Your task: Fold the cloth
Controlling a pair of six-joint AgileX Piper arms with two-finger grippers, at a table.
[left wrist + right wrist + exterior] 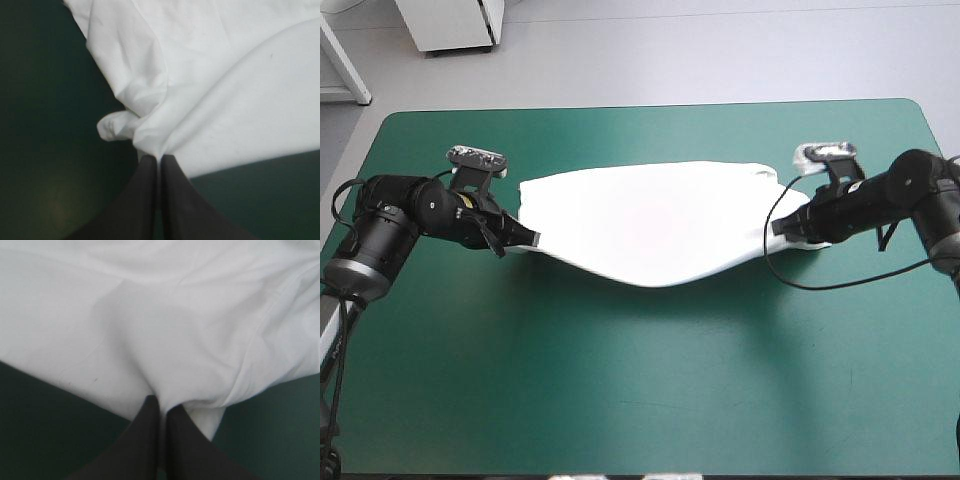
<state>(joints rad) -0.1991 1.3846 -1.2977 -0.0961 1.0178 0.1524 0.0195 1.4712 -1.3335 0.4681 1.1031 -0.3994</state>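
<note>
The white T-shirt hangs stretched between both arms over the middle of the teal-green table, its near edge sagging in a curve above its shadow. My left gripper is shut on the T-shirt at its left end. In the left wrist view the black fingers meet in a point on a bunched fold of the T-shirt. My right gripper is shut on the T-shirt at its right end. From the right wrist, the fingertips pinch the T-shirt, which spreads ahead of them.
Bare teal-green cover lies between the T-shirt and the table's near edge. A narrower band of cover runs behind it to the far edge.
</note>
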